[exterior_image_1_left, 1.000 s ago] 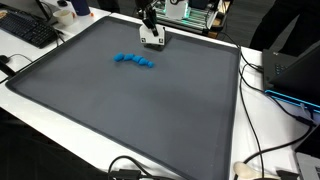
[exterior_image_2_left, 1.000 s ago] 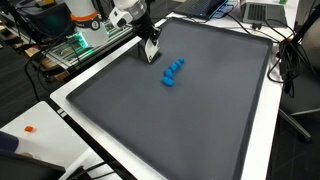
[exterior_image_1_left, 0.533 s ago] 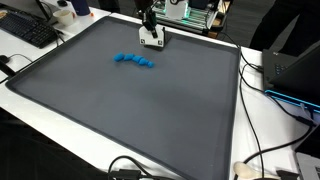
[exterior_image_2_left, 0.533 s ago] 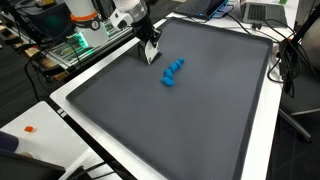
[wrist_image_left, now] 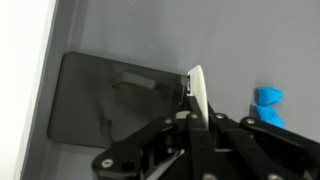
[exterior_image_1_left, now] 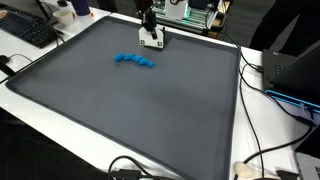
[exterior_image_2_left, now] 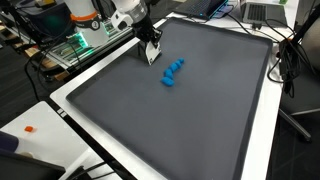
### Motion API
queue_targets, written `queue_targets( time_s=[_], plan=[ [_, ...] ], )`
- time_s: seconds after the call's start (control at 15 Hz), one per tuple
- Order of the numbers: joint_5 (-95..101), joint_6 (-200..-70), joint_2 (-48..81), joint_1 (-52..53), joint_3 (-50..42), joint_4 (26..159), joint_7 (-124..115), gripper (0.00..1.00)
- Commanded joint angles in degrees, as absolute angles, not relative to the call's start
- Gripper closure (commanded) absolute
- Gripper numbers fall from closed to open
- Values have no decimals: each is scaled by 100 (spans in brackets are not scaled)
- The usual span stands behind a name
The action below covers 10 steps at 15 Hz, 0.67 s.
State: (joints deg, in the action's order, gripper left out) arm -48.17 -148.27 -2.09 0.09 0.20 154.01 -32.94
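Note:
My gripper stands near the far edge of a large dark grey mat, shut on a flat white piece that it holds on edge at or just above the mat. In the wrist view the white piece sticks up between the black fingers. A chain of small blue pieces lies on the mat a short way from the gripper. It shows in both exterior views and at the right of the wrist view.
The mat lies on a white table. A keyboard lies at one side, cables and a laptop at the other. Electronics stand behind the arm. A small orange item lies on the table edge.

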Motion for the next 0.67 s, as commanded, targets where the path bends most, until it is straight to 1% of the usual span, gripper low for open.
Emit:
queue_targets(
  time_s=[0.0,0.6],
  plan=[
    [-5061,-14987,-81,49,62,15427,-3116,99],
    [-4871,-14850,-28,15,36,15397,-3166,99]
  ],
)
